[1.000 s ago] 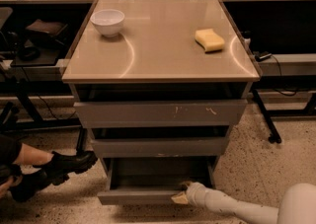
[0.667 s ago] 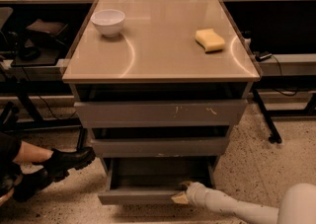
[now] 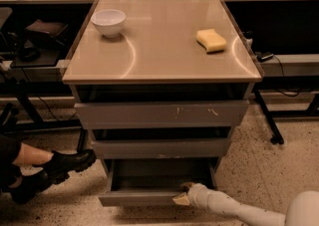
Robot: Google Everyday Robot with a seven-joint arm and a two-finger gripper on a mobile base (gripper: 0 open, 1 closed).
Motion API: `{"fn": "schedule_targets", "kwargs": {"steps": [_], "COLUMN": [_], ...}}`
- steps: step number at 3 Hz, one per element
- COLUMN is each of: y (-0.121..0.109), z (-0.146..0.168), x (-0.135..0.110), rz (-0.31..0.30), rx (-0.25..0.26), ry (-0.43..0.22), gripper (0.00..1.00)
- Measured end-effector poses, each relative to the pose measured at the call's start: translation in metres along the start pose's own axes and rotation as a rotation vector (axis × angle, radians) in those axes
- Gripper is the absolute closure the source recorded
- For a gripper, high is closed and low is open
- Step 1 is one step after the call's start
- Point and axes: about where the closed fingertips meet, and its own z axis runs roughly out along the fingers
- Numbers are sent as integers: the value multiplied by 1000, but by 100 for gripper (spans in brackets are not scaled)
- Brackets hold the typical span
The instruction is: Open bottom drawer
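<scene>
The drawer (image 3: 139, 198) stands partly pulled out. The pincer (image 3: 182, 193) sits at its front's 3 o'clock end; its grip state cannot be told. Further pulling likely remains.

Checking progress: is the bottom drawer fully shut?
No, the bottom drawer is pulled out, its tray showing, with the gripper at its front edge.

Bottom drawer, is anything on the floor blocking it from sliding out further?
Nothing visible does. The tool is at the front edge of the drawer, on its right side. The boots sit off to the left, outside its path.
</scene>
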Motion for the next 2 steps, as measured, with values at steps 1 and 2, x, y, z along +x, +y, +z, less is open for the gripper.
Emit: {"fn": "schedule_targets", "kwargs": {"steps": [1, 2], "y": [7, 7], "z": [-9, -9], "x": [4, 4], "rz": [4, 4], "rx": [-16, -16], "ry": [-35, -35], "gripper": [100, 100]}}
